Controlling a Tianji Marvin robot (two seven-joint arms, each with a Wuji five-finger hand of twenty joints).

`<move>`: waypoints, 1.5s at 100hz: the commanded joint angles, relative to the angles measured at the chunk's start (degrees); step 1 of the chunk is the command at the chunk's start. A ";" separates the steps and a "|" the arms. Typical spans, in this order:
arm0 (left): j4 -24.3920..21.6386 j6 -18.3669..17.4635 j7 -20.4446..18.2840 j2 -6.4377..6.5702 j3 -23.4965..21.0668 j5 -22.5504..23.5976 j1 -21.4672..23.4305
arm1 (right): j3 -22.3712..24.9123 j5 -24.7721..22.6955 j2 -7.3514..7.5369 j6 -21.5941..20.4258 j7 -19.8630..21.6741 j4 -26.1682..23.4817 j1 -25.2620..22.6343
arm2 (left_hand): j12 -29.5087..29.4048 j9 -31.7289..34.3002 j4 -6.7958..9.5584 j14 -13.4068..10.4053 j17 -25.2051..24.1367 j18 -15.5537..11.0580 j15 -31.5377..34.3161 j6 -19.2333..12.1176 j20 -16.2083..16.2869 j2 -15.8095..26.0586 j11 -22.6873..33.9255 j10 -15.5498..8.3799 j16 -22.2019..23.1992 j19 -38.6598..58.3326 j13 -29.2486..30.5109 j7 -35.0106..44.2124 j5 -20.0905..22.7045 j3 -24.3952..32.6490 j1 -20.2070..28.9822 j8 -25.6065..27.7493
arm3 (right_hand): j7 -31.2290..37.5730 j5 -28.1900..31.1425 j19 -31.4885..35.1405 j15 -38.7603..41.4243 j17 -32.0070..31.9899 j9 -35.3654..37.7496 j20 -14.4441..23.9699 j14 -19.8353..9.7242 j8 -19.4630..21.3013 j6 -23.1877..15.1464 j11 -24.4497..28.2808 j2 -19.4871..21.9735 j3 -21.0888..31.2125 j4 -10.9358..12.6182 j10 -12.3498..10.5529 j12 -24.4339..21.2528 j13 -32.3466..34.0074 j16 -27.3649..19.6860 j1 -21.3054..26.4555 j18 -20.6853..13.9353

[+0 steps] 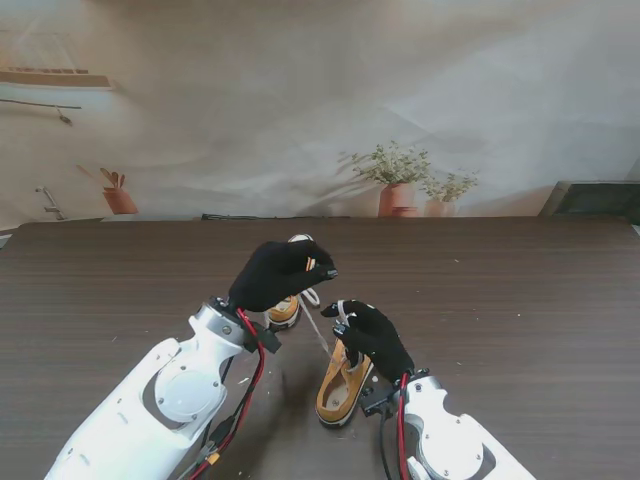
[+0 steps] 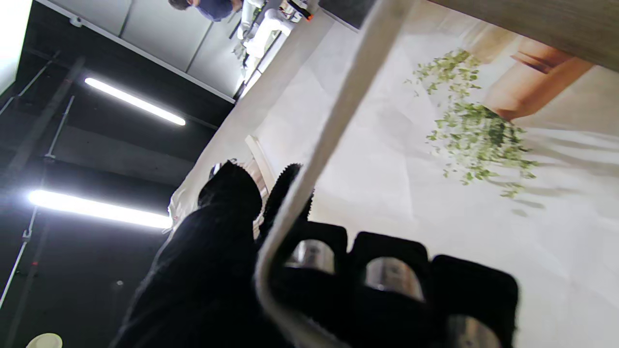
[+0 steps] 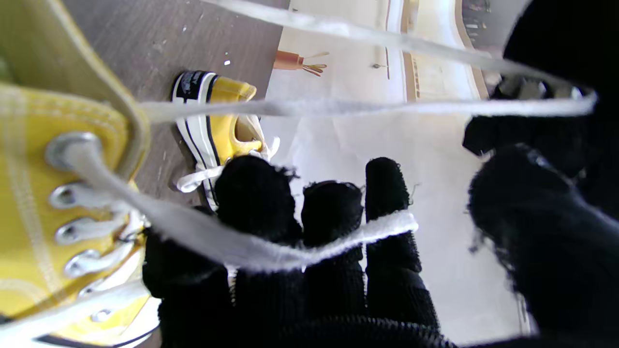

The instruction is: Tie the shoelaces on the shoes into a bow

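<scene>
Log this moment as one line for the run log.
stage: mid-tie | left hand: raised, shut on shoelace | right hand: lace across fingers | shoe: no bow yet

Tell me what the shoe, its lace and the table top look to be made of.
Shoe: yellow woven canvas by the look, matte, with visible stitching and shiny metal eyelets.
Lace: flat white woven fabric, likely cotton; its edges look fuzzy.
Table top: dark brown wood or wood-look laminate with fine grain lines and low sheen; which one, the pictures cannot settle.
</scene>
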 commanded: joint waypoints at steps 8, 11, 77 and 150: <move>0.60 -0.17 -0.99 -1.10 2.54 -0.38 -3.58 | 0.07 -1.78 0.80 -0.81 0.51 0.90 0.64 | 0.76 2.09 0.35 0.48 2.20 -13.11 2.91 -6.71 -0.45 2.27 2.34 0.21 0.66 14.30 2.47 0.56 -0.76 -1.94 0.59 -0.80 | 0.02 -2.68 0.72 -0.12 -0.29 -1.14 0.99 -0.31 1.46 0.14 1.58 -3.15 -2.01 -0.18 -0.73 1.27 -0.76 -0.02 -2.99 -1.09; 0.97 -0.08 -0.88 -1.21 3.23 -0.25 -4.44 | 0.04 -2.01 0.88 -0.78 0.72 0.99 0.71 | 0.78 2.09 0.36 0.42 2.21 -13.17 2.88 -6.76 -0.45 2.27 2.36 0.14 0.65 14.30 2.47 0.62 -0.71 -1.96 0.59 -0.78 | 0.13 -2.57 0.71 -0.14 -0.29 -1.16 1.01 -0.31 1.53 0.05 1.62 -3.27 -1.95 -0.22 -0.87 1.29 -0.76 0.01 -3.08 -1.07; 12.89 1.97 5.15 -7.79 20.57 -2.09 -24.30 | -2.00 -3.67 1.04 -1.17 1.84 4.00 2.92 | 1.03 2.05 0.39 -0.45 2.34 -14.37 3.04 -7.42 -0.29 2.57 2.48 -0.83 0.67 14.30 2.51 1.24 -0.91 -2.33 0.02 -0.98 | 3.03 9.57 1.31 0.49 5.89 5.75 -0.56 -2.38 2.50 -5.53 2.97 -6.09 0.76 -0.03 -3.26 1.85 4.67 -0.07 0.60 -1.19; 0.53 6.97 2.39 -1.02 5.03 9.54 -7.17 | -0.37 0.50 0.06 0.11 -0.76 1.54 0.90 | -10.52 -43.95 2.30 0.58 -49.30 3.01 -56.06 -10.05 -10.51 10.71 -48.04 1.97 -1.89 -38.77 -40.26 -23.32 -19.27 -3.46 -13.17 0.85 | 16.75 15.12 -4.71 -6.17 -1.17 3.59 -2.71 0.40 -11.05 -12.66 -2.61 -9.37 -1.31 -10.23 -0.67 -0.91 1.51 -1.39 6.64 -0.16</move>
